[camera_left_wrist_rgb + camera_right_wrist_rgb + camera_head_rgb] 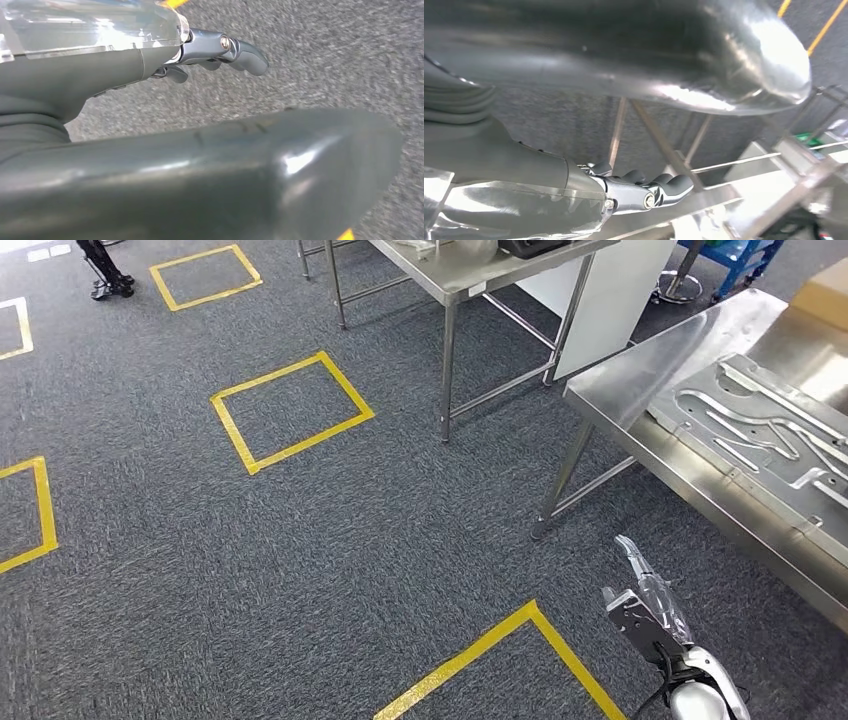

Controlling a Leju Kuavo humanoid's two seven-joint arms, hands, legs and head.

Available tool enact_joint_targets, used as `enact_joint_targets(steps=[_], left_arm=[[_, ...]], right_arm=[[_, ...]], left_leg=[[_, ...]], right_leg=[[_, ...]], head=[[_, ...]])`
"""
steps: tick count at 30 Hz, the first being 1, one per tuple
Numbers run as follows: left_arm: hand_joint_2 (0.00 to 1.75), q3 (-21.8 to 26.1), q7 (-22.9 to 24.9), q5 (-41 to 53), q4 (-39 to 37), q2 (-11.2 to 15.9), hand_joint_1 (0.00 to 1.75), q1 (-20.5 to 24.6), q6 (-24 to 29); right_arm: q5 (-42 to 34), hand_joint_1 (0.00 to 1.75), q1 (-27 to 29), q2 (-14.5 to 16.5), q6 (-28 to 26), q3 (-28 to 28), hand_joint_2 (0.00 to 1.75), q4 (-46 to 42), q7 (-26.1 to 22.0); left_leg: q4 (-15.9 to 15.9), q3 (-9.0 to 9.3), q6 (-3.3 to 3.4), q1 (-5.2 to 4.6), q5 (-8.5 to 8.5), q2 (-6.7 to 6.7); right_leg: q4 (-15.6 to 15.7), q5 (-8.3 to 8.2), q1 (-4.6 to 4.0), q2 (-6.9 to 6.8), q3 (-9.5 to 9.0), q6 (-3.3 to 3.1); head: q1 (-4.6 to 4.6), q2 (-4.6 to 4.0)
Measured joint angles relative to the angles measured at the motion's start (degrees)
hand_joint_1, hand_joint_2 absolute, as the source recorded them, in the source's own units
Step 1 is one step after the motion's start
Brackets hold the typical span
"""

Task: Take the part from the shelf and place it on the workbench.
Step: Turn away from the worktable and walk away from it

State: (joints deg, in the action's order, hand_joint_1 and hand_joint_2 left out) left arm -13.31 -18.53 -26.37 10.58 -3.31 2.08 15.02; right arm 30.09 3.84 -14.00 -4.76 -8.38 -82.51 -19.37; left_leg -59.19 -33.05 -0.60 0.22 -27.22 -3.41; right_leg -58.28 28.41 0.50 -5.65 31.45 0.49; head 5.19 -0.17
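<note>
Standing at the right of the head view, the stainless steel workbench runs from the near right edge toward the far right, its corner and thin leg jutting out over the grey speckled carpet. On its top lies the flat grey metal part with curved machined channels, set toward the right side of the bench top, just in from the near long edge. A brown cardboard box sits on the far end of the same bench.

Left of the bench the carpet lies open, marked by yellow tape rectangles. A second steel table stands at the far centre, a white panel leaning beside it.

The right hand hangs low at the near right, just in front of the bench's near edge, fingers extended and holding nothing.

The right wrist view adds the bench from below: crossing steel legs and braces beyond the right hand's dark fingers, which lie side by side, empty. The left wrist view shows the left hand over carpet, its fingers slightly curled, thumb apart from them, with nothing gripped.
</note>
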Motion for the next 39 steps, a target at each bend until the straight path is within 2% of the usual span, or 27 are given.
enact_joint_targets(steps=[1,3,5,7,8,9,10,11,12,14,16,18,19,20,22,24,25,26,27,29,31,32,33,34,36,38,39], left_arm=[[0.0,0.0,-0.1,0.1,0.0,0.0,0.0,0.2,-0.1],[0.0,0.0,-0.2,0.3,0.0,0.0,0.0,0.5,-0.1],[0.0,0.0,-0.3,0.3,0.0,0.0,0.0,1.2,0.0],[0.0,0.1,-0.5,0.0,0.0,0.1,0.0,2.2,-0.3],[0.0,0.2,-0.6,-0.3,0.0,0.2,0.0,2.8,-0.5],[0.0,0.3,-0.8,-0.5,0.0,0.2,0.0,3.2,-0.8],[0.0,0.4,-1.1,-0.7,0.0,0.2,0.0,3.6,-1.1],[0.0,0.5,-1.4,-0.8,0.1,0.2,0.0,3.9,-1.4],[0.0,0.6,-1.7,-0.8,0.1,0.2,0.0,4.2,-1.7],[0.0,0.8,-2.2,-0.4,0.3,0.2,0.0,4.7,-2.3],[0.0,0.7,-2.6,0.4,0.4,0.0,0.0,5.0,-2.6],[0.0,0.6,-3.1,1.7,0.4,-0.1,0.0,4.9,-2.9],[0.0,0.3,-3.5,2.6,0.4,-0.1,0.0,4.7,-3.1],[0.0,0.0,-4.0,3.6,0.4,-0.2,0.0,4.7,-3.3],[0.0,-1.2,-5.5,6.0,0.5,-0.6,0.0,4.9,-3.5],[0.0,-2.5,-7.4,8.1,0.5,-1.1,0.0,5.0,-3.3],[0.0,-3.2,-8.8,8.9,0.6,-1.5,0.0,4.9,-3.1],[0.0,-3.8,-10.5,9.6,0.7,-1.9,0.0,4.8,-3.1],[0.0,-4.4,-12.5,10.2,0.9,-2.4,0.0,4.8,-3.3],[0.0,-5.4,-16.0,11.3,1.5,-3.4,0.0,5.0,-4.7],[0.0,-6.4,-17.6,12.3,2.0,-4.4,0.0,5.4,-6.5],[0.0,-6.9,-17.9,12.8,2.2,-4.9,0.0,5.5,-7.1],[0.0,-7.4,-18.1,13.3,2.4,-5.5,0.0,5.6,-7.5],[0.0,-8.0,-18.1,13.7,2.6,-6.0,0.0,5.6,-7.8],[0.0,-8.8,-17.7,14.2,2.9,-7.0,0.0,6.0,-8.1],[0.0,-9.4,-16.7,14.4,3.2,-7.8,0.0,6.5,-8.4],[0.0,-9.6,-16.2,14.4,3.2,-8.2,0.0,6.7,-8.5]], right_arm=[[0.2,0.0,-0.4,0.1,0.0,0.0,0.0,0.0,-0.2],[0.3,0.0,-1.6,0.4,0.1,-0.1,0.0,0.0,-0.3],[0.4,0.0,-2.7,0.5,0.4,0.0,0.0,0.1,-0.4],[0.2,0.0,-3.7,0.5,0.9,0.0,0.0,0.4,-0.7],[0.0,0.0,-4.2,0.5,1.2,0.0,0.0,0.7,-0.9],[-0.4,0.0,-4.6,0.4,1.5,0.0,0.0,1.1,-1.2],[-0.7,0.0,-5.1,0.4,1.8,0.1,0.0,1.5,-1.5],[-1.0,0.0,-5.7,0.4,2.0,0.1,0.0,2.0,-1.8],[-1.3,0.0,-6.2,0.5,2.2,0.2,0.0,2.4,-2.1],[-1.6,0.0,-7.3,0.6,2.4,0.5,0.0,3.3,-2.5],[-1.7,0.0,-7.8,0.9,2.3,0.9,0.0,4.4,-2.8],[-1.8,0.0,-7.8,1.6,2.1,1.6,0.0,5.4,-3.0],[-1.9,0.0,-7.7,2.0,1.9,1.9,0.0,5.8,-3.1],[-1.9,0.0,-7.6,2.5,1.7,2.3,0.0,6.0,-3.2],[-1.9,0.0,-6.7,3.4,1.3,2.7,0.0,6.5,-3.0],[-1.7,0.0,-5.7,4.3,1.0,3.0,0.0,6.7,-2.5],[-1.6,0.0,-5.3,4.8,1.0,3.3,0.0,6.7,-2.3],[-1.5,0.0,-5.1,5.3,1.0,3.5,0.0,6.7,-2.1],[-1.3,0.0,-5.0,5.7,1.0,3.6,0.0,6.7,-2.0],[-0.8,0.0,-5.1,6.3,1.2,3.8,0.0,6.7,-2.0],[-0.3,0.0,-5.5,6.6,1.5,4.0,0.0,6.8,-1.9],[-0.1,0.0,-5.6,6.7,1.7,4.1,0.0,6.9,-1.9],[0.0,0.0,-5.7,6.7,1.8,4.2,0.0,7.0,-1.8],[0.1,0.0,-5.7,6.7,1.8,4.3,0.0,7.1,-1.8],[0.3,0.0,-5.4,6.7,1.9,4.5,0.0,7.2,-1.8],[0.8,0.0,-5.1,6.7,2.0,4.6,0.0,7.4,-1.5],[1.2,0.0,-5.0,6.7,2.1,4.8,0.0,7.7,-1.2]], left_leg=[[0.6,0.1,0.41,-0.19,-0.07,-0.07],[0.9,0.01,1.18,-0.2,0.35,1.24],[1.4,0.17,2.0,-0.07,0.9,2.38],[1.6,0.11,2.53,-0.01,1.31,3.61],[1.6,0.0,2.65,-0.06,1.41,4.33],[1.5,-0.05,2.69,-0.13,1.45,5.12],[1.5,-0.06,2.69,-0.19,1.47,5.91],[1.3,-0.04,2.65,-0.22,1.47,6.74],[1.2,0.02,2.58,-0.22,1.44,7.54],[0.8,-0.13,2.23,-0.19,1.38,8.97],[0.7,-0.65,1.51,0.0,1.55,10.27],[0.9,-1.05,0.7,0.23,1.78,11.2],[0.6,-1.28,0.4,0.17,1.52,10.42],[-0.6,-1.87,0.17,0.05,0.73,9.0],[-6.6,-4.79,-0.12,-0.13,-2.53,5.46],[-14.0,-8.41,-0.36,0.01,-5.52,4.16],[-15.7,-9.18,-0.44,0.07,-5.68,3.95],[-14.9,-8.75,-0.45,0.1,-4.71,3.75],[-12.0,-7.2,-0.38,0.11,-2.92,3.39],[-3.7,-2.83,0.11,-0.24,0.33,1.01],[0.7,-0.65,0.8,-0.67,1.3,-0.69],[1.0,-0.63,1.09,-0.87,1.19,-0.57],[1.1,-0.66,1.39,-0.83,1.4,0.24],[1.3,-0.64,1.66,-0.77,1.54,0.91],[1.6,-0.49,2.29,-0.58,1.86,2.22],[1.7,-0.5,2.67,-0.53,2.0,3.67],[1.6,-0.54,2.76,-0.59,2.03,4.46]], right_leg=[[0.0,0.06,-0.13,-0.42,-0.08,0.31],[0.1,0.15,-0.02,-1.12,-0.29,1.02],[-1.7,1.75,0.34,0.81,0.28,1.64],[-8.0,5.41,0.55,4.08,3.09,1.88],[-12.0,7.1,0.58,4.95,5.03,1.89],[-15.0,7.9,0.59,5.31,6.56,1.89],[-16.1,7.55,0.6,5.46,7.24,1.85],[-14.8,6.0,0.61,5.58,6.8,1.76],[-11.4,3.66,0.66,6.0,5.37,1.62],[-3.8,0.22,0.81,8.36,2.1,1.28],[-0.8,-0.38,0.7,9.79,0.88,0.97],[-0.3,-0.58,0.58,8.75,0.79,0.44],[0.0,-0.73,0.61,8.1,0.64,0.05],[0.3,-0.87,0.67,7.38,0.49,-0.37],[0.6,-0.88,0.49,5.67,0.29,-0.98],[0.6,-0.73,0.25,3.92,0.28,-1.26],[0.6,-0.67,0.2,3.16,0.27,-1.28],[0.6,-0.61,0.18,2.47,0.21,-1.25],[0.6,-0.53,0.18,1.82,0.1,-1.15],[0.6,-0.25,0.06,0.58,-0.25,-0.78],[0.5,0.03,-0.19,-0.48,-0.49,-0.25],[0.5,0.11,-0.31,-1.02,-0.57,0.04],[0.5,0.21,-0.32,-1.57,-0.68,0.35],[-0.1,0.54,-0.19,-1.42,-0.64,0.73],[-3.7,2.65,0.12,1.13,0.58,1.31],[-10.8,6.38,0.28,4.42,3.87,1.45],[-14.1,7.75,0.27,5.11,5.61,1.42]], head=[[0.0,0.0],[-0.01,0.0],[-0.01,0.0],[-0.01,0.0],[-0.02,0.0],[-0.02,0.0],[-0.02,0.0],[-0.02,0.0],[-0.01,0.0],[-0.02,0.0],[-0.03,0.0],[-0.02,0.01],[-0.01,0.01],[0.01,0.01],[0.02,0.0],[0.03,0.0],[0.03,0.0],[0.03,0.0],[0.03,0.0],[0.03,0.0],[0.02,0.0],[0.02,0.0],[0.02,0.01],[0.02,0.01],[0.02,0.01],[0.01,0.0],[0.01,0.0]])
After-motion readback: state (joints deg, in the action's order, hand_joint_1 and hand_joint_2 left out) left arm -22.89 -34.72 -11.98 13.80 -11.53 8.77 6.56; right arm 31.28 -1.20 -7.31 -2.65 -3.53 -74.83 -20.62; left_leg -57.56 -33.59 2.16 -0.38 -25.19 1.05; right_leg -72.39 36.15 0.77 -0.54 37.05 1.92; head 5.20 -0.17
